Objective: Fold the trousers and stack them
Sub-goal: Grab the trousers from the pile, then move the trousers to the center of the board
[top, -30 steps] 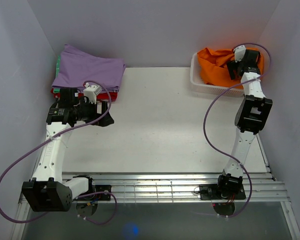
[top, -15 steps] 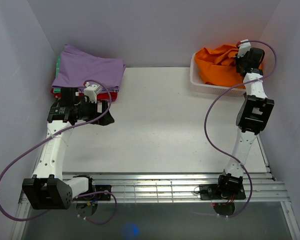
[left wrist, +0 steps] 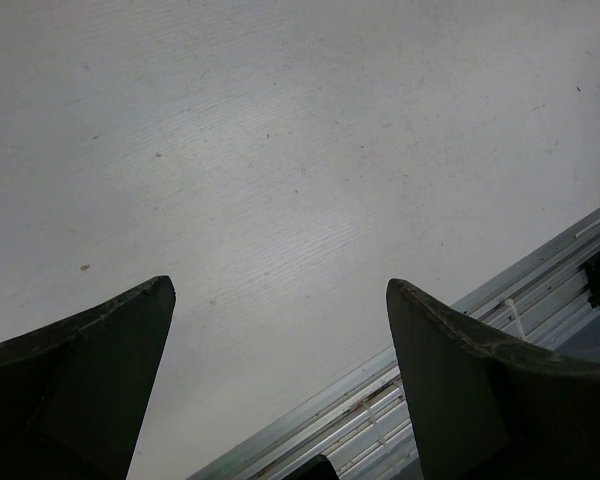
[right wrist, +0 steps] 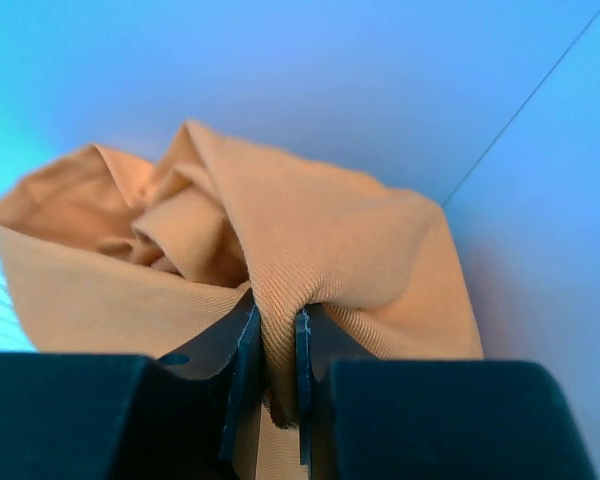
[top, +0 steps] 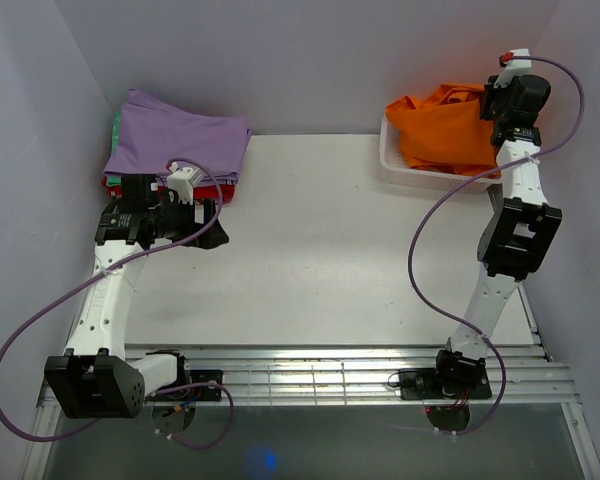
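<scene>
1. My left gripper hangs spread wide with nothing between its fingers. Only bare white counter lies below it.
2. Just behind that gripper, toward the far left corner, I see a lilac folded garment lying on top of red and green folded garments.
3. Well off to the right, a white basket sits below my right gripper.
4. The right gripper is clenched on a fold of the orange trousers. The cloth is pinched between both fingers, and the rest bunches beneath the gripper, in and above the basket.
</scene>
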Available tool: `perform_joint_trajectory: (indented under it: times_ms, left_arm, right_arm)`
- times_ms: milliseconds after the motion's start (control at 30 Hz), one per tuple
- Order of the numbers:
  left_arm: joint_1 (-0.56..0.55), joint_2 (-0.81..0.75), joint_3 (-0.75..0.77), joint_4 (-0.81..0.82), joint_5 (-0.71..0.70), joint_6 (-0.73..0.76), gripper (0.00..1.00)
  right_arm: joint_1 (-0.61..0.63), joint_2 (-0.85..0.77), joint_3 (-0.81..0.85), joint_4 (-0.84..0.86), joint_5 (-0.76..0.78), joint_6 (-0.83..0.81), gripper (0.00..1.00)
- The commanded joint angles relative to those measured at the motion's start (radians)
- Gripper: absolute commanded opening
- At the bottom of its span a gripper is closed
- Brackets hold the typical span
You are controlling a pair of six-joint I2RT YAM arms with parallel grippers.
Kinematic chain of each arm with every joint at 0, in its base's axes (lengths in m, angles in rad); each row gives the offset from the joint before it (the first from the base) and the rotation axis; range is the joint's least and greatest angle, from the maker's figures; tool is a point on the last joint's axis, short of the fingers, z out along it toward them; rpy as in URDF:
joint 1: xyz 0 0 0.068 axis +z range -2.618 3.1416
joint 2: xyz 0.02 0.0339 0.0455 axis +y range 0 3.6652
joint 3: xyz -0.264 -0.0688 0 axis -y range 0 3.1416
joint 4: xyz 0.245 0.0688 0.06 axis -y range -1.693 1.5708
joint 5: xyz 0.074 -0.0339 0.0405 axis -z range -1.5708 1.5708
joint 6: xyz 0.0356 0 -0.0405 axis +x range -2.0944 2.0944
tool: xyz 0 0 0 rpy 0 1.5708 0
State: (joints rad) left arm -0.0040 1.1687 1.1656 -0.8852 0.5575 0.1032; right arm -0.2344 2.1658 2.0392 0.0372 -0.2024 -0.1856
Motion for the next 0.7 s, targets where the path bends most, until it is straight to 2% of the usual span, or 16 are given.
perform_joint_trajectory:
  times_ms: [0, 167, 300, 500, 667]
  left_arm:
    - [-0.001, -0.014, 0.002, 0.017, 0.002, -0.007, 0.98]
    - [0.001, -0.020, 0.020, 0.029, -0.014, -0.020, 0.98]
    - [-0.001, -0.021, 0.037, 0.058, -0.013, -0.052, 0.98]
    - [-0.001, 0.000, 0.074, 0.084, 0.004, -0.089, 0.98]
    - [0.001, 0.019, 0.097, 0.103, 0.039, -0.106, 0.98]
  right_arm:
    - [0.004, -0.136, 0.044, 0.187, 0.004, 0.121, 0.08]
    - [0.009, -0.236, 0.082, 0.191, 0.014, 0.260, 0.08]
    - [0.029, -0.334, 0.098, 0.230, 0.015, 0.310, 0.08]
    - [0.075, -0.400, 0.223, 0.283, 0.034, 0.319, 0.08]
    - [0.141, -0.501, 0.253, 0.345, 0.000, 0.301, 0.08]
